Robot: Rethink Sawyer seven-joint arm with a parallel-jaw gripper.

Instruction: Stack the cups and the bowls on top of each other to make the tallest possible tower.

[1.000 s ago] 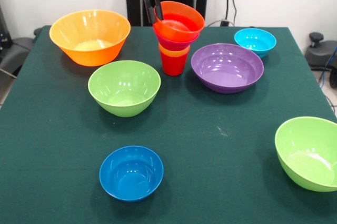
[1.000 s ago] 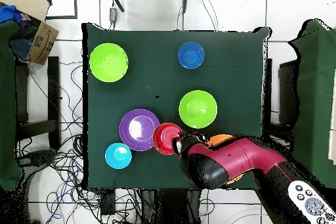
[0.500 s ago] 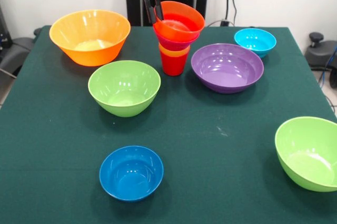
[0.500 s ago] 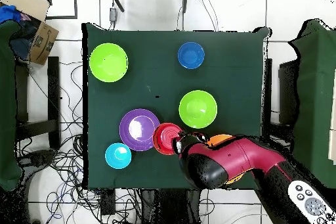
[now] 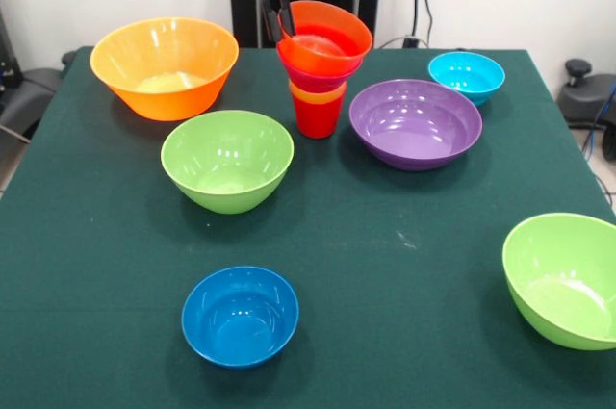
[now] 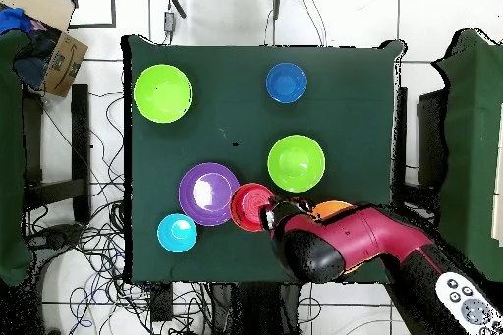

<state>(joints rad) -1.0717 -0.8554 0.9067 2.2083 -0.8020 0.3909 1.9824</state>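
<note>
The tower stands at the table's far middle: a red cup (image 5: 316, 118) at the base, an orange cup (image 5: 317, 92) in it, a small pink bowl (image 5: 319, 79), and an orange bowl (image 5: 325, 38) on top. From above the tower (image 6: 250, 205) shows as a red-orange disc. My gripper (image 5: 275, 16) comes down from the top edge, its fingers pinching the orange bowl's left rim. In the overhead view the gripper (image 6: 268, 216) is at the disc's right edge, mostly under the arm. The orange bowl sits slightly tilted.
Around the tower lie a large yellow-orange bowl (image 5: 165, 66), a lime green bowl (image 5: 227, 159), a purple bowl (image 5: 415, 123), a light blue bowl (image 5: 466, 75), a dark blue bowl (image 5: 240, 315) and a second lime green bowl (image 5: 563, 279) at the near right edge.
The gripper and the orange bowl have barely moved. The other bowls have not moved.
</note>
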